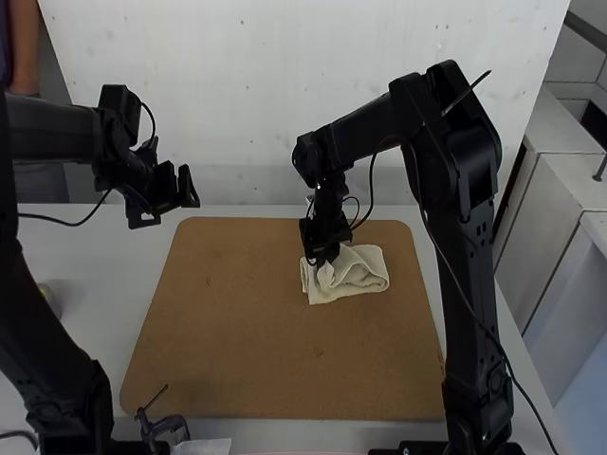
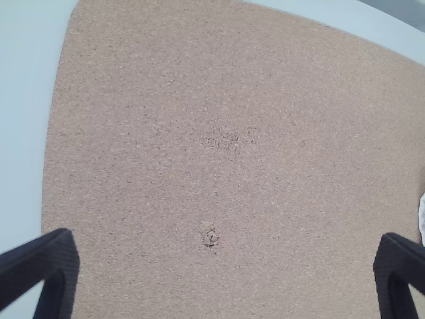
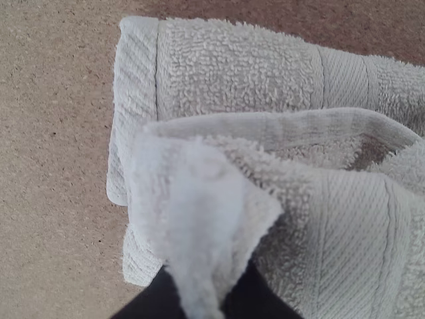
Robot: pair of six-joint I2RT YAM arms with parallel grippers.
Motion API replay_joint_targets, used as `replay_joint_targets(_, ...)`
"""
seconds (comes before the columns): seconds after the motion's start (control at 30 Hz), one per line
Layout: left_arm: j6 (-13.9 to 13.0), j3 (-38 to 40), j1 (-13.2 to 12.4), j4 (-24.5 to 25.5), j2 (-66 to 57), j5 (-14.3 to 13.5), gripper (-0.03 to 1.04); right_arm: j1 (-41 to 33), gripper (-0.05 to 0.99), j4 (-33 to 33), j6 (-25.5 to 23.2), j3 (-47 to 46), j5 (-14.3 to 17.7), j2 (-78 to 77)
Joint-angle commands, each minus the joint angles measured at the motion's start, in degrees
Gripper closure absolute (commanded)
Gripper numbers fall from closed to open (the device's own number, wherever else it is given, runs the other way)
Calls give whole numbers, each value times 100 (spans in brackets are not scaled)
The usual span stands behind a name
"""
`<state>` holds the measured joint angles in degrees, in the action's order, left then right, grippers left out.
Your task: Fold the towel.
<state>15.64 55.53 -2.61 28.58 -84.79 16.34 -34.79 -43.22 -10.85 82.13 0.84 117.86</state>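
"Where's the towel [image 1: 358,281]?"

"On the brown board [image 1: 228,327], over on its right side, towards the far edge. The board lies flat on the pale table [image 1: 90,256]."

"And what has hold of it?"

"The right gripper [image 1: 327,252]. It points down at the towel's left end, its fingers [image 3: 255,296] closed together on a pinch of cloth."

"A corner, would you say?"

"I can't tell. It's a puckered bit of the upper layer, gathered up between the fingertips."

"How does the rest lie?"

"Loosely folded, in more than one layer. Along the far side there's a flatter strip with a woven band across it. The upper layer rises in a loose loop nearer than that, leaving a gap between the two."

"Any part touching the board?"

"Yes, the lower layers rest on it, with their edges stepped at the left end."

"What about the left gripper [image 1: 169,209]?"

"That one hangs at the far left, well apart from the towel. Its fingers [image 2: 398,269] stand wide apart, nothing between them, and the board's surface shows below, with a small chipped mark [image 2: 210,236] in it."
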Motion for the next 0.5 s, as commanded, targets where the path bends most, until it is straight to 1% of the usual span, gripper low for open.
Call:
replay_joint_targets(0.0,-122,-42,-55,-45,121,80,0,-55,92,112,-119,207,188,167)
replay_joint_targets(0.2,-158,-68,-64,-45,121,89,0,-46,91,183,-119,269,215,325)
replay_joint_targets(0.23,-158,-68,-64,-45,121,89,0,-46,83,200,-119,251,215,325)
replay_joint_targets(0.27,-158,-68,-73,-45,112,89,0,-37,62,218,-128,234,188,316)
replay_joint_targets(0.33,-158,-68,-73,-54,103,89,0,-28,17,218,-189,269,39,149)
replay_joint_targets(0.37,-158,-68,-73,-54,103,89,0,-2,9,191,-242,339,4,88)
replay_joint_targets(0.47,-158,-68,-46,-63,112,98,0,77,9,86,-295,576,-23,-229)
